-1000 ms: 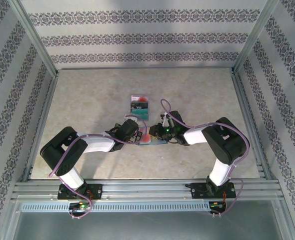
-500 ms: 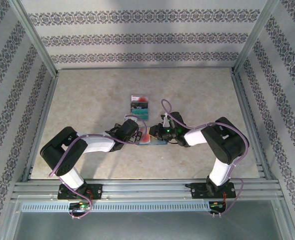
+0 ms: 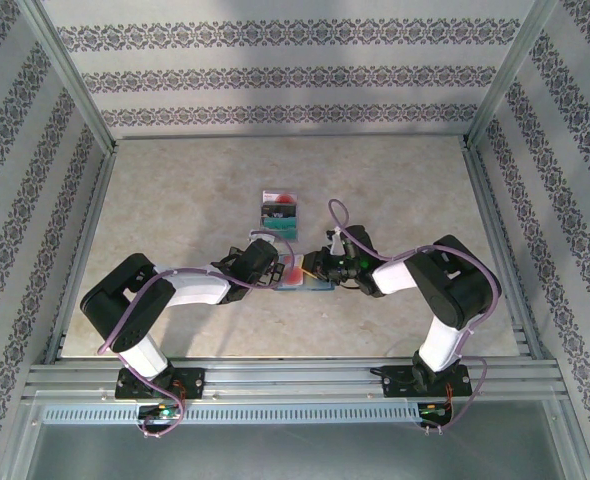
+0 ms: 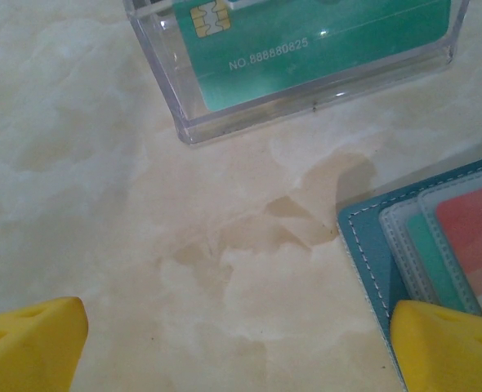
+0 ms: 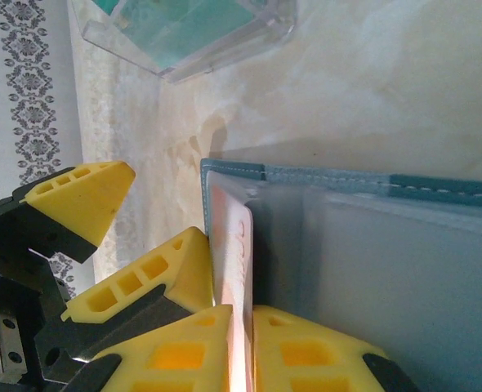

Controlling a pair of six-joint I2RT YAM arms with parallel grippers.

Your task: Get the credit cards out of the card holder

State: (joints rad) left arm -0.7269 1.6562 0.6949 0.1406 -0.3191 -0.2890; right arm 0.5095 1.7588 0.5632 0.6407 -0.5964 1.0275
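The slate-blue card holder point(image 3: 307, 284) lies open on the table between my two grippers. Its pockets hold a teal card point(image 4: 427, 260) and a red-and-white credit card point(image 5: 238, 245). My right gripper point(image 5: 243, 314) is shut on the edge of the red-and-white card, which stands partly lifted out of its clear pocket. The holder's blue panel point(image 5: 372, 269) stretches away to the right of that card. My left gripper point(image 4: 241, 351) is open, and its right fingertip point(image 4: 445, 343) sits at the holder's stitched corner point(image 4: 363, 237). From above, the left gripper point(image 3: 281, 268) and right gripper point(image 3: 311, 268) nearly touch.
A clear plastic box point(image 3: 278, 212) stands just beyond the holder, with a teal chip card point(image 4: 306, 49) and other cards inside. Its corner is close to both grippers point(image 5: 192, 33). Metal frame rails and patterned walls enclose the marbled table point(image 3: 175, 190).
The right gripper's jaws have drawn in on the red-and-white card, and its wrist has shifted slightly right. The left arm has stayed put.
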